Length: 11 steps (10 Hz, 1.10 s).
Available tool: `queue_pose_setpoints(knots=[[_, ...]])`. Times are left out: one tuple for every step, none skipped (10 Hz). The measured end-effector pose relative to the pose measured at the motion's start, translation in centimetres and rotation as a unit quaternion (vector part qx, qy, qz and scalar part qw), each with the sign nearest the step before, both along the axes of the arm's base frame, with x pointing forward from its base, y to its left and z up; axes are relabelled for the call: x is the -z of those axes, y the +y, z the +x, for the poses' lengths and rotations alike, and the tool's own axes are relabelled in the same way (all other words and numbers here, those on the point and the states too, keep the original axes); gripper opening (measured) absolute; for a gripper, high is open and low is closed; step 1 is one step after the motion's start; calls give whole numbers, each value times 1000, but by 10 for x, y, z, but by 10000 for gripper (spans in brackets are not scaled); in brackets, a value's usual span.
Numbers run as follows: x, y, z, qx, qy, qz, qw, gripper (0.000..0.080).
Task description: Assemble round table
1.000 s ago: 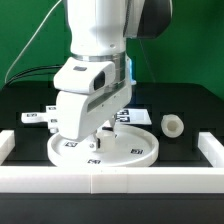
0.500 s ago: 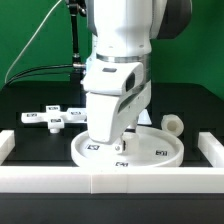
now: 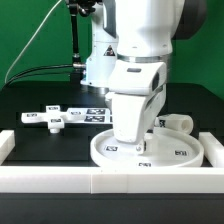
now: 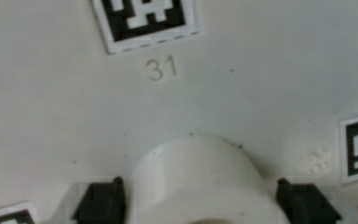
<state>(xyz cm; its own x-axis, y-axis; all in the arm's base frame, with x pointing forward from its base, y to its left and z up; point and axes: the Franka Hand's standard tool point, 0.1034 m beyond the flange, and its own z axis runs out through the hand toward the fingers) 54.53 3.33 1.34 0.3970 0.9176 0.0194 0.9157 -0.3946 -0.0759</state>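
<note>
The large white disc (image 3: 175, 152) lies flat on the black table by the front wall. My gripper (image 3: 138, 143) points down on its middle. In the wrist view the disc (image 4: 247, 90) fills the picture with tag 31, and my gripper (image 4: 201, 203) has its black fingers (image 4: 101, 202) on either side of the disc's raised central hub (image 4: 197, 170), closed on it. The short cylinder leg (image 3: 182, 122) lies just behind the disc at the exterior view's right. The cross-shaped piece (image 3: 55, 117) lies at the exterior view's left.
A low white wall (image 3: 60, 180) runs along the front and up both sides of the table. The marker board (image 3: 100, 112) lies behind the disc, partly hidden by my arm. A green backdrop and a cable stand behind.
My gripper and the disc have slid together toward the exterior view's right, from left of centre to right of centre. The disc now lies close to the leg. The cross-shaped piece has not moved.
</note>
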Motion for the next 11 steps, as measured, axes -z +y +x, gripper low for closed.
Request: queue_pose_setpoints(knots=[[0, 2, 0, 2, 0, -1, 1000, 409], [0, 2, 0, 7, 0, -1, 1000, 409], [0, 2, 0, 7, 0, -1, 1000, 409], [0, 2, 0, 7, 0, -1, 1000, 409], [0, 2, 0, 7, 0, -1, 1000, 581], [0, 1, 0, 8, 0, -1, 1000, 631], [-7, -1, -1, 25, -5, -3, 1000, 631], [-20, -3, -10, 57, -11, -6, 998, 644], [-29, -2, -22, 89, -10, -10, 996, 648], [-36, 1, -29, 121, -9, -14, 993, 648], [-45, 7, -36, 157, -16, -16, 987, 649]])
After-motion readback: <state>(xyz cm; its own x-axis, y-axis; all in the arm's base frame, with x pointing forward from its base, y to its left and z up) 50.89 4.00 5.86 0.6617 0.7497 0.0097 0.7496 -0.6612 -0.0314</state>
